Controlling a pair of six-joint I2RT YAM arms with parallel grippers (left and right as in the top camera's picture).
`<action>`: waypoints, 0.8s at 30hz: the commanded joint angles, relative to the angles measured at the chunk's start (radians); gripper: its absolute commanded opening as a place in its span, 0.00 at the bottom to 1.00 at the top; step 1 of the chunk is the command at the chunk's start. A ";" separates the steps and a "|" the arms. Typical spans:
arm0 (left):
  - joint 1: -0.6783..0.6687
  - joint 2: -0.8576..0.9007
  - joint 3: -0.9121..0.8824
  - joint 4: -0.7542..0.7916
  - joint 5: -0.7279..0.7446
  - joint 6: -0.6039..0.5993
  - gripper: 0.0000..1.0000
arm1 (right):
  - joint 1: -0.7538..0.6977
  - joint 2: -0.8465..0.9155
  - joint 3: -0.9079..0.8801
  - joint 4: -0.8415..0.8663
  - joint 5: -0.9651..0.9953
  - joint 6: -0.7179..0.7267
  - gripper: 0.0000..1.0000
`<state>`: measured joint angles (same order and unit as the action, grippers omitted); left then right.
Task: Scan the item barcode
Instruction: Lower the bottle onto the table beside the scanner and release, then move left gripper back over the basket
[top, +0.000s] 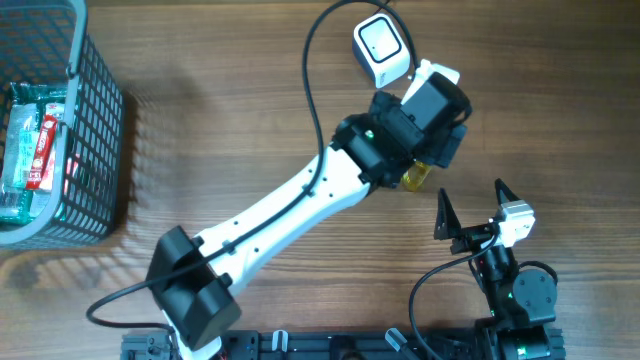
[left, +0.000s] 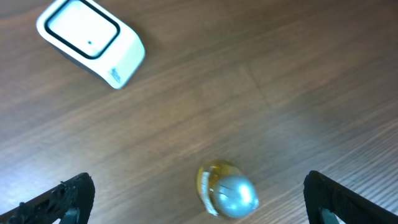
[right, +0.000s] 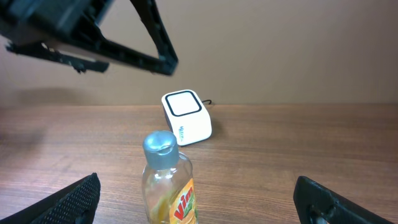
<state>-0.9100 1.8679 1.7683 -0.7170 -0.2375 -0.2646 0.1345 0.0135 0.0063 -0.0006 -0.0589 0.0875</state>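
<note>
L arm (top: 290, 205) stretched out diagonally fwd-right, wrist pointing diagonally down, left gripper (left: 199, 198) w/ jaws spread wide, gripping nothing. R arm (top: 520, 290) folded close to its base, right gripper (top: 470, 192) approx level, aimed fwd, jaws wide apart, empty.

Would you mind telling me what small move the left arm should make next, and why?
Probably lower the left gripper straight down around the bottle, then close. Its jaws stand wide open above the upright bottle's cap and touch nothing. The scanner lies apart from the bottle on the table, so the bottle likely has to be gripped before its barcode can be shown to it.
</note>
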 joint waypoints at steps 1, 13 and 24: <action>0.080 -0.119 0.020 0.000 0.000 0.083 1.00 | -0.002 -0.006 -0.001 0.002 0.009 -0.007 1.00; 0.682 -0.427 0.020 -0.082 -0.007 0.104 1.00 | -0.002 -0.006 -0.001 0.002 0.009 -0.008 1.00; 1.249 -0.458 0.018 -0.181 -0.006 -0.111 1.00 | -0.002 -0.006 -0.001 0.002 0.009 -0.007 1.00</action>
<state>0.2573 1.4231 1.7695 -0.8902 -0.2424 -0.2523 0.1345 0.0135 0.0059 -0.0006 -0.0589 0.0875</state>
